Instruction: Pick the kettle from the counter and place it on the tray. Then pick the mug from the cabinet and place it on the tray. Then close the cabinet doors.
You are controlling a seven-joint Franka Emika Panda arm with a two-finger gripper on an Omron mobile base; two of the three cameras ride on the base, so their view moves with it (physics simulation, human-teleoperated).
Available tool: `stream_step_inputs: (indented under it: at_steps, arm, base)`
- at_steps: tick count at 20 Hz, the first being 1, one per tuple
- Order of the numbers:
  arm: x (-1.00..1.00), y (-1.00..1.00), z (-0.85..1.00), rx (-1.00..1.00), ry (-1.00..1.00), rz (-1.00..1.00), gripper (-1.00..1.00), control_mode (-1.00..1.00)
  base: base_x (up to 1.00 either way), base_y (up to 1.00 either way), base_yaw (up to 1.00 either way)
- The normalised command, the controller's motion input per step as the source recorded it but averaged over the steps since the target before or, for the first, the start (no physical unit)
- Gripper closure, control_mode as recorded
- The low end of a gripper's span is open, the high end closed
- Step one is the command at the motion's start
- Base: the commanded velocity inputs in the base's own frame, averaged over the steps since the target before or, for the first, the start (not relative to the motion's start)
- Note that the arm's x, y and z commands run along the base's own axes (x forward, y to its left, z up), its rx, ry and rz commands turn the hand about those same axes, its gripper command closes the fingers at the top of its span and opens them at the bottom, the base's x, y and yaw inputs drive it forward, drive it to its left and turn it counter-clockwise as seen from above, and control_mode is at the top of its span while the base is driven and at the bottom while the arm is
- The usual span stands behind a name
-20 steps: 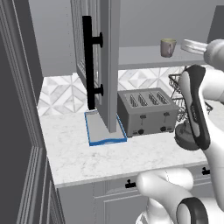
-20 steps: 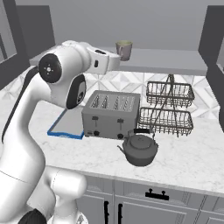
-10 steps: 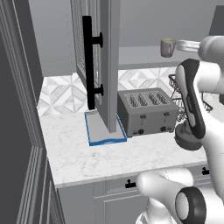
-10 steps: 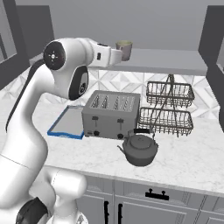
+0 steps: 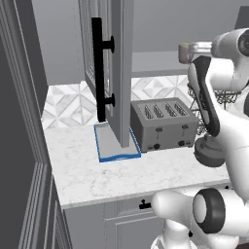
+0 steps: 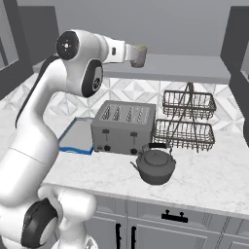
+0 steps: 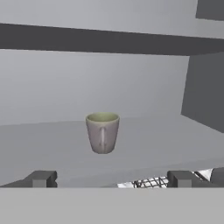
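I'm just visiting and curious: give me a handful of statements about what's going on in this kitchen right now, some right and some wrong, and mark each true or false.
1. The kettle stands on the counter in front of the toaster. True.
2. The tray already carries the kettle. False: nothing sits on the tray; the kettle is on the counter.
3. The gripper is clamped on the mug. False: its fingers are spread wide and the mug stands apart, ahead of them.
4. The mug stands upright on the cabinet shelf. True.
5. The cabinet door is closed. False: it stands open above the tray.
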Motion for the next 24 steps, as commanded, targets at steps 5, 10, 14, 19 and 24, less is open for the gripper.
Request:
stream_step_inputs:
  at_steps: [5,10,14,19,24]
  arm:
    - [0.5,0.02,0.0,0.0,0.01,0.0,-1.0,-1.0]
    - [0.33,0.0,0.0,0.0,0.01,0.0,-1.0,-1.0]
    - [0.3,0.0,-0.07,0.0,0.02,0.0,-1.0,-1.0]
    - [0.34,0.0,-0.21,0.0,0.02,0.01,-1.0,-1.0]
    - [0.32,-0.02,-0.18,0.0,0.01,0.03,-1.0,-1.0]
  base:
    - [0.0,0.0,0.0]
    - [0.0,0.0,0.0]
    - [0.0,0.0,0.0]
    - [0.0,0.0,0.0]
    - [0.0,0.0,0.0]
